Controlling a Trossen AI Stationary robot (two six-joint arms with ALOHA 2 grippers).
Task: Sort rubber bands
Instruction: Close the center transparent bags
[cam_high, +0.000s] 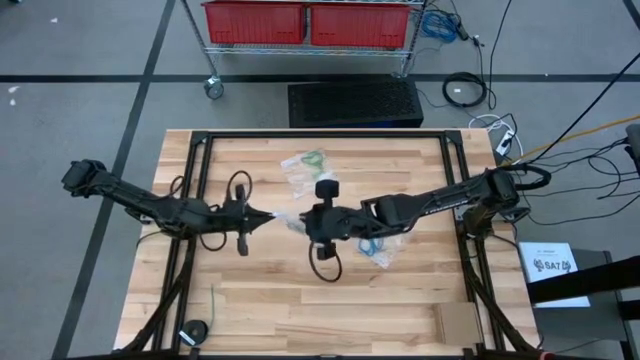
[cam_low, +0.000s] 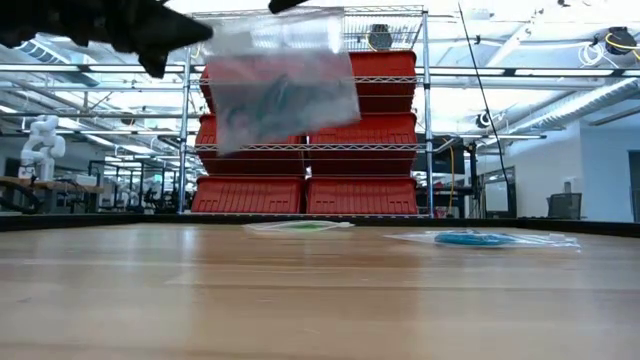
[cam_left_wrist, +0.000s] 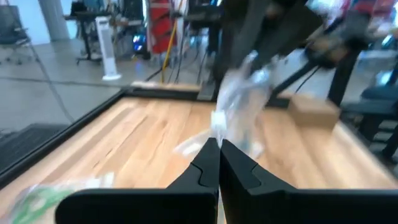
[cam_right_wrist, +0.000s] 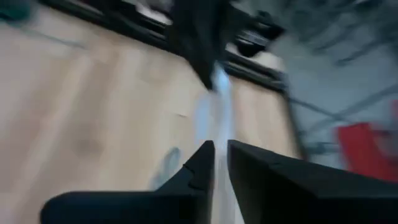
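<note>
**Bag held aloft between both grippers**

Left gripper (cam_high: 268, 216) clamped on clear bag (cam_low: 283, 80), mid-table, raised. Right gripper (cam_high: 303, 225) at the opposite edge, fingers slightly parted around it. Dark rubber bands (cam_low: 265, 105) inside; green (cam_high: 313, 159) and blue (cam_low: 470, 238) clusters bagged on table (cam_high: 300, 310).

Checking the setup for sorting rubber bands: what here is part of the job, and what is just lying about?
Job:
- lifted clear bag with dark bands
- bag of green bands
- bag of blue bands
- left gripper
- right gripper

Lying about:
- red bins
- cardboard piece
</note>
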